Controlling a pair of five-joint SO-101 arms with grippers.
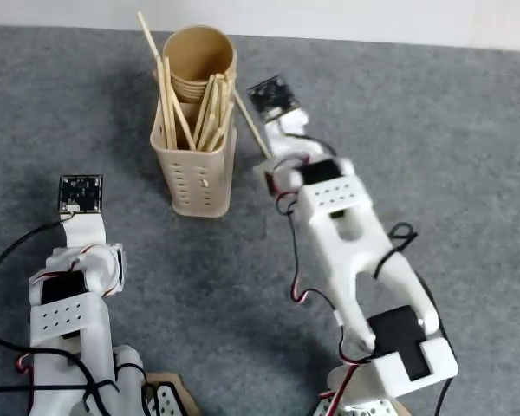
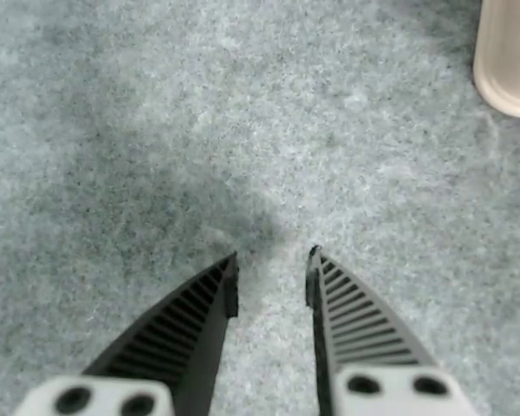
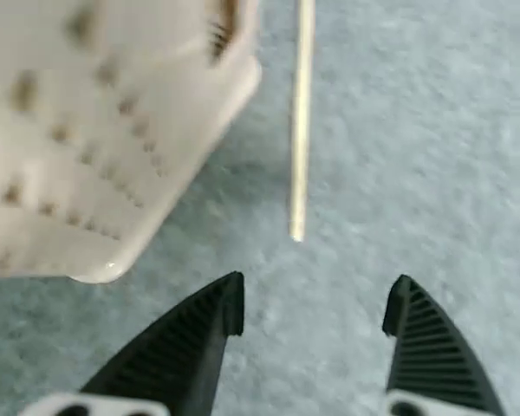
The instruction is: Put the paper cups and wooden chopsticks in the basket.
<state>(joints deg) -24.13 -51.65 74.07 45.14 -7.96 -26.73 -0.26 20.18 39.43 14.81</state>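
**Task items.** One basket (image 1: 195, 186) stands upright on the desk (image 1: 433, 130), between the two arms and towards the far side. Inside it sits one nested stack of paper cups (image 1: 198, 52), mouth up and rising above the rim. The layered rims overlap too closely to count the cups. A bundle of chopsticks (image 1: 210, 113) stands in the basket around the stack. They cross and are hidden below the rim, so no exact count is possible.

One single chopstick (image 3: 302, 113) lies tilted outside the basket wall, on the right arm's side. In the right wrist view its upper part is cut off. Whether its lower end touches the desk cannot be told.

**Hands.** The right hand (image 3: 319, 290) is open, its jaws wide apart and holding nothing, just short of the single chopstick's end and near the basket's corner. The left hand (image 2: 271, 269) is open by a narrow gap, holding nothing, over bare desk and well apart from the basket.

**Arms.** There are two. In the high view each wrist camera hides the hand beneath it.
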